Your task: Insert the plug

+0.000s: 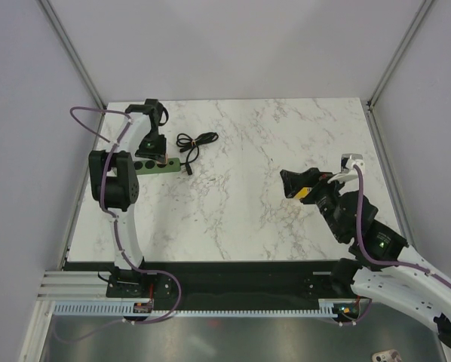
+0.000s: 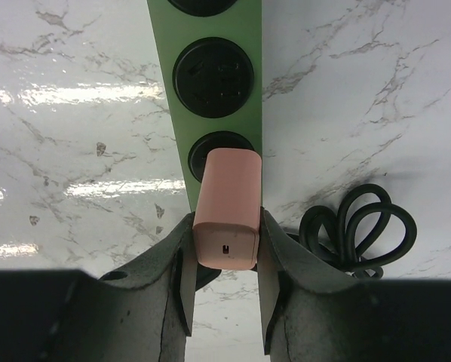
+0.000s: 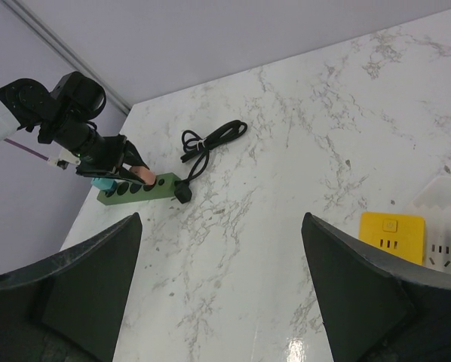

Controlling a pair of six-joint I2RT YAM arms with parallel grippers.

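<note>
Left gripper (image 2: 225, 230) clamps a pink plug (image 2: 227, 202) standing over one socket of the green power strip (image 2: 179, 128) — how deep, I cannot tell. The coiled black cable (image 2: 361, 226) lies just beside that end. A teal plug (image 3: 101, 183) sits at the strip's far end. Right gripper (image 3: 222, 286) — jaws spread, empty — hangs well apart from the strip.

We see a white marbled counter (image 1: 248, 196) bearing a green power strip (image 1: 164, 167). A coiled black cable (image 1: 197, 141) lies just beside one end of the strip, and a yellow block (image 3: 391, 235) sits well apart from it.

No legible text — anywhere in view.
</note>
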